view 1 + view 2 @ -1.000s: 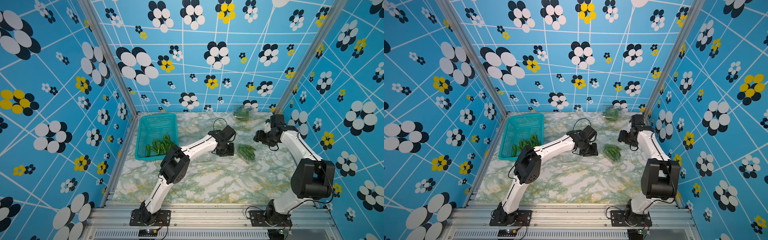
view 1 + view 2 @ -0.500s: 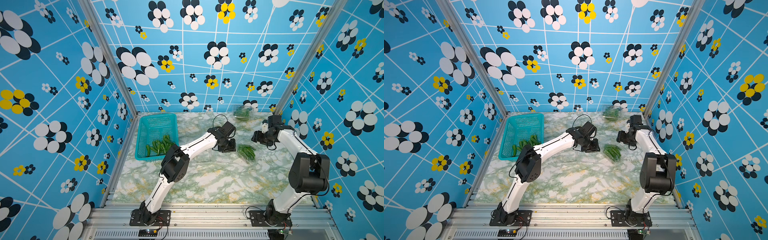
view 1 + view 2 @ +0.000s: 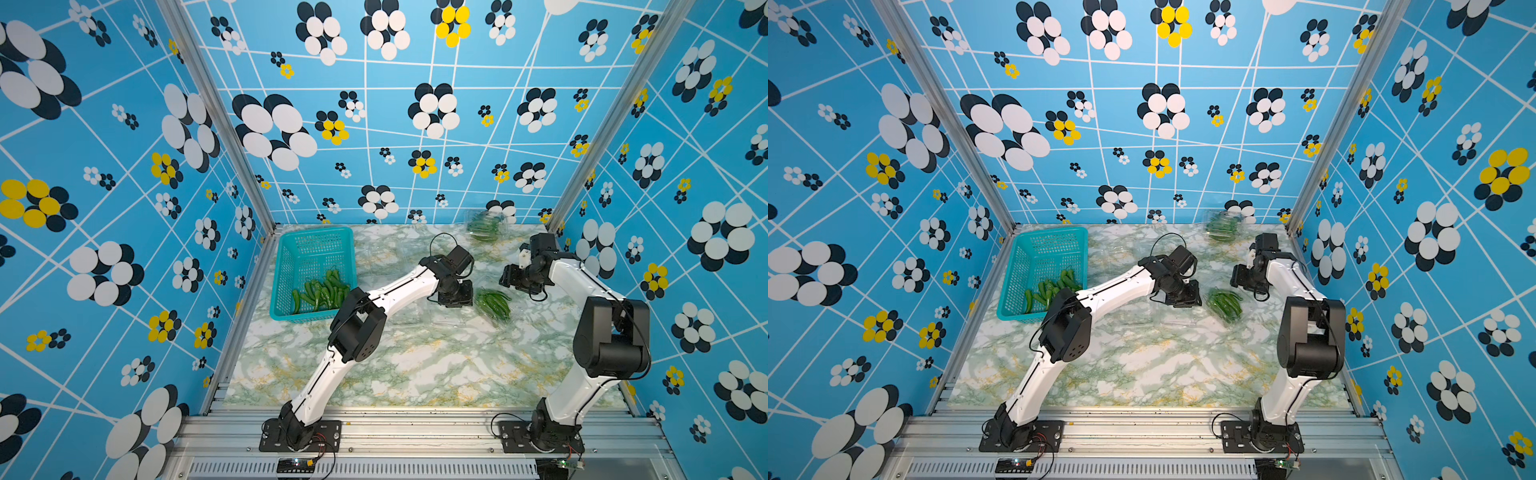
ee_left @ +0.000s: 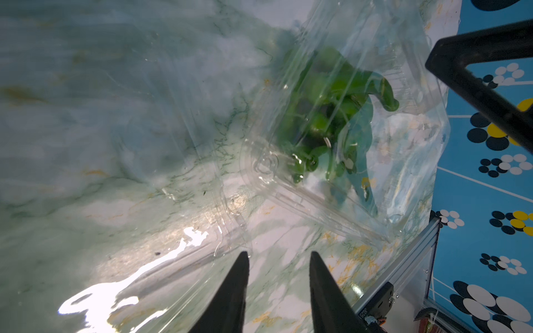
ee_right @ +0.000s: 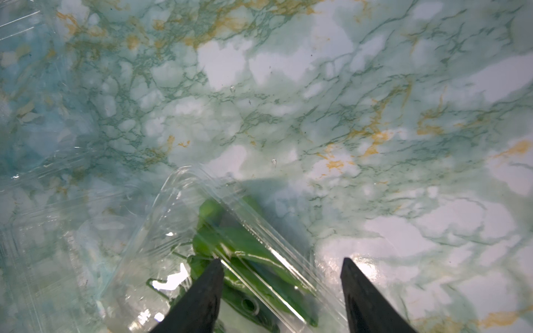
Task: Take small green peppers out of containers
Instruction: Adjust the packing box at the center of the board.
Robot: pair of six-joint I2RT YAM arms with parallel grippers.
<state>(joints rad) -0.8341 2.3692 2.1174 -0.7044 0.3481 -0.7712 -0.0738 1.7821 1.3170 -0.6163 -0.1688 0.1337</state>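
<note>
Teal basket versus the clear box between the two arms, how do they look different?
The teal basket is opaque, perforated plastic; the clear box is see-through and crinkly. The basket is larger and stands at the table's left edge; the box lies between the left pincer and right pincer. Both hold green peppers.

The left arm (image 3: 386,293) is leaning far forward and in toward the middle, bending at the elbow. Its wrist is tipping the left gripper (image 4: 278,253) downward, and the two fingers are standing a narrow gap apart. The right arm (image 3: 582,282) is rising from its base, folding at the elbow and angling inward. The right gripper (image 5: 281,260) is pointing down, its fingers spreading wide.
</note>
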